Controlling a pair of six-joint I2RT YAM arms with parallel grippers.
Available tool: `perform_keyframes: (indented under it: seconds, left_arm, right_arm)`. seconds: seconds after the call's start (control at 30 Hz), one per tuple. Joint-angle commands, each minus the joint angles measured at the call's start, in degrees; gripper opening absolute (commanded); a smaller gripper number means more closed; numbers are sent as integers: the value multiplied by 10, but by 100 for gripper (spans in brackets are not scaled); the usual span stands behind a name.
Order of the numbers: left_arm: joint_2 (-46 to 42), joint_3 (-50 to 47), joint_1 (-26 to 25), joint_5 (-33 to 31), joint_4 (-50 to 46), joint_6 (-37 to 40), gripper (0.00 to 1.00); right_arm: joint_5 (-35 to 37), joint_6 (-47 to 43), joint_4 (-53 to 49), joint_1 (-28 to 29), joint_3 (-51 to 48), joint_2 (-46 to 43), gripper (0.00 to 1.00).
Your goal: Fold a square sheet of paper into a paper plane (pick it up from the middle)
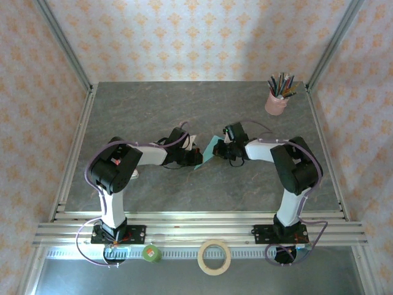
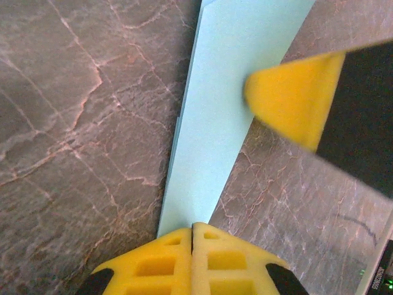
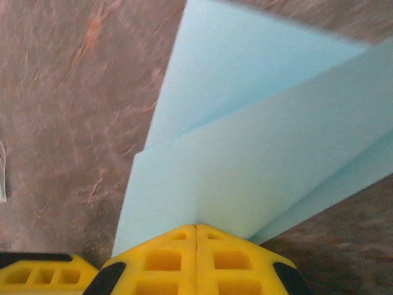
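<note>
Grey tabletop (image 1: pixel 184 104) overhead; wrist views show left gripper (image 2: pixel 192 230) and right gripper (image 3: pixel 196 230) each clamped on the paper (image 3: pixel 245 160).

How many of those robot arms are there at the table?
2. The left arm stands at the near left, the right arm at the near right; both reach inward to the turquoise paper mid-table.

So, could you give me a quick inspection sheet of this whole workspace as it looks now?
Surface: grey marbled table, no spills seen.
Job's things: turquoise paper, folded with creases, held mid-table.
Clutter: pink cup of pencils at far right corner; tape roll and green object on front rail.
Tools: left tool and right tool both shut on the turquoise paper.
Cables: purple cables looped along both arms.
Surroundings: patterned walls, metal frame.
</note>
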Motion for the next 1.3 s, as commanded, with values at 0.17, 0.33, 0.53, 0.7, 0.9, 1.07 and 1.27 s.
perform_keyframes:
  seconds: [0.17, 0.33, 0.53, 0.7, 0.9, 1.07, 1.27]
  left_arm:
    - [-17, 7, -2, -36, -73, 16, 1]
    - [-23, 41, -5, -5, -20, -11, 6]
    - [25, 70, -10, -4, -19, -15, 8]
    - [49, 75, -10, -19, -36, -15, 8]
    - [49, 58, -10, -45, -64, -8, 6]
    - [43, 24, -10, -50, -65, -4, 4]
    - [36, 5, -9, -53, -61, -4, 4]
  right_arm:
    - [40, -10, -29, -16, 3, 23, 3]
    - [26, 0, -12, 2, -16, 14, 3]
    - [24, 5, -4, 6, -20, 10, 3]
    - [26, 4, -4, 5, -14, 13, 3]
    - [41, 1, -7, -7, -12, 11, 3]
    - [61, 22, 12, -51, -10, 14, 4]
    - [95, 42, 24, -99, -3, 19, 5]
